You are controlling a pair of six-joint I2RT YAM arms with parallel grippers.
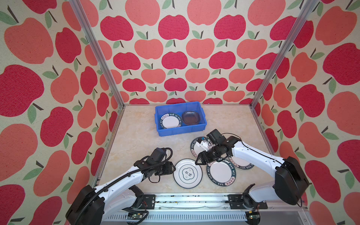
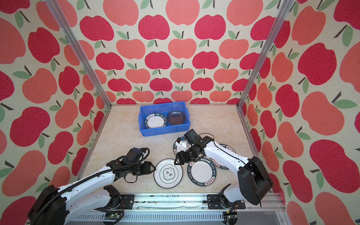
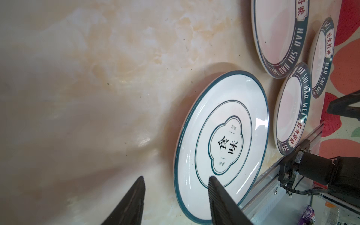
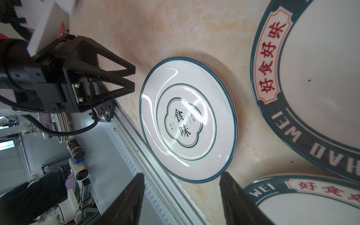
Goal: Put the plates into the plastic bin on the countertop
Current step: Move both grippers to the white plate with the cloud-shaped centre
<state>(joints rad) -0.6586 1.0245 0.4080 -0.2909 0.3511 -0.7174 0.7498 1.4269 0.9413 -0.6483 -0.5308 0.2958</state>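
- Hovering low at the 9 o'clock edge of the emblem plate (image 1: 188,173), the left gripper (image 1: 174,169) is standing roughly half open and gripping nothing. In the right wrist view its fingers are sitting one above the other, tips just beside the rim, apparently not touching.
- The right gripper (image 1: 197,161) is hanging at the same plate's 1 o'clock, jaws well apart and empty.
- The emblem plate is lying flat, face up, on the countertop (image 1: 136,136), near its front edge.
- A lettered plate (image 1: 221,172) is sitting just beside it at 3 o'clock. A half-hidden lettered plate (image 1: 242,164) is showing beyond that, under the right arm. A rear lettered plate (image 1: 194,151) is lying at 12 to 1 o'clock.
- The blue bin (image 1: 180,132) is standing well apart at 12 o'clock, holding a binned lettered plate (image 1: 171,121) and grey glass plates (image 1: 191,117); I cannot tell how many are stacked.
- Handling, judged: the emblem plate is looking like glazed ceramic, so rigid, slick, brittle and moderately heavy. Lying flat, it is offering only its rim.
- Hold, judged: the 9 o'clock rim is looking best, with one finger going under the upturned lip and one pressing on top.
- Risks, judged: glaze slipping in the pads, the plate drooping from a one-edge hold, or the plate skidding into its 3 o'clock neighbour.
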